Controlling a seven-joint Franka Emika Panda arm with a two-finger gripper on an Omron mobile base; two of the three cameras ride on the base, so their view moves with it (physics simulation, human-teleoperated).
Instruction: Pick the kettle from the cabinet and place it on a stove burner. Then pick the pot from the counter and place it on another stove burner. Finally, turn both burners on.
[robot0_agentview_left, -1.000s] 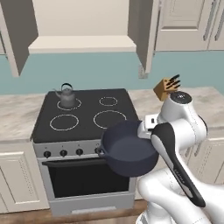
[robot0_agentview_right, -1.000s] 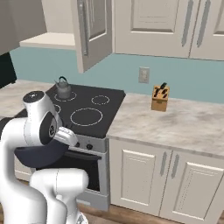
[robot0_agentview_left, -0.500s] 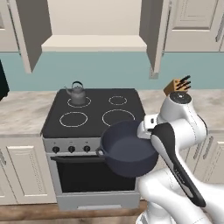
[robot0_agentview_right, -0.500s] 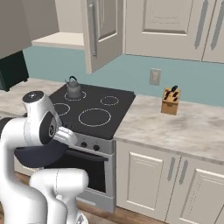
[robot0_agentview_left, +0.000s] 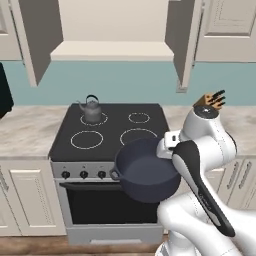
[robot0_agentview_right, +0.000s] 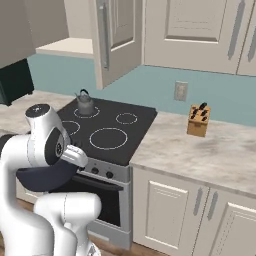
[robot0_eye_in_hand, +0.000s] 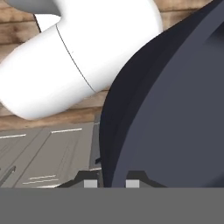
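Pot (robot0_agentview_left: 147, 172) held up in front of the stove, level with the oven front, below the cooktop edge; rim seen edge-on between the two dark fingertips (robot0_eye_in_hand: 91, 180) in the hand view. Tool (robot0_eye_in_hand: 109, 181) clamped on pot rim. Kettle (robot0_agentview_left: 92, 110) upright on back left burner (robot0_agentview_left: 94, 119), handle arched above the lid. Front left burner (robot0_agentview_left: 86, 139) and the two right ones bare. Cabinet (robot0_agentview_left: 112, 50) above the stove, both doors swung open, shelf pale. Knife block (robot0_agentview_right: 198, 120) on bench (robot0_agentview_right: 200, 150) right of stove, well apart from pot.
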